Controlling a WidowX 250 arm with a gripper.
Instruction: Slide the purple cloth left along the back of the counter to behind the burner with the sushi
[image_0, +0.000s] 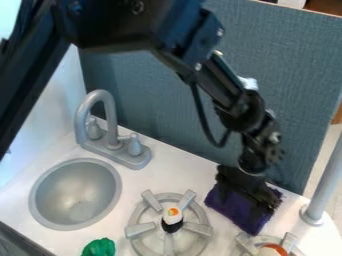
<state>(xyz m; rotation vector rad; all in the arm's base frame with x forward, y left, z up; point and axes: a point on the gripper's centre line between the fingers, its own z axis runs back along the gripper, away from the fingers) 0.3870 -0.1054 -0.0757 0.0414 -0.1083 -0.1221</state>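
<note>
Purple cloth (230, 208) lies at the back right of the counter (175, 172), between the near burner (141, 231) and the grey post (325, 186), by the blue-grey panel (294, 75). Its front-left edge slants down to the right, and one corner points towards the lower right burner (248, 246). Outline roughly square as far as I can see; long axis not determinable. The black hand (264, 202) comes down from the upper left over the cloth, covering its middle and part of its back edge; purple shows on both sides. Whether the hand is wide, narrow or gripping cloth, I cannot tell: dark on dark. The lower right burner and a green object (99, 248) are cut off by the bottom edge.
</note>
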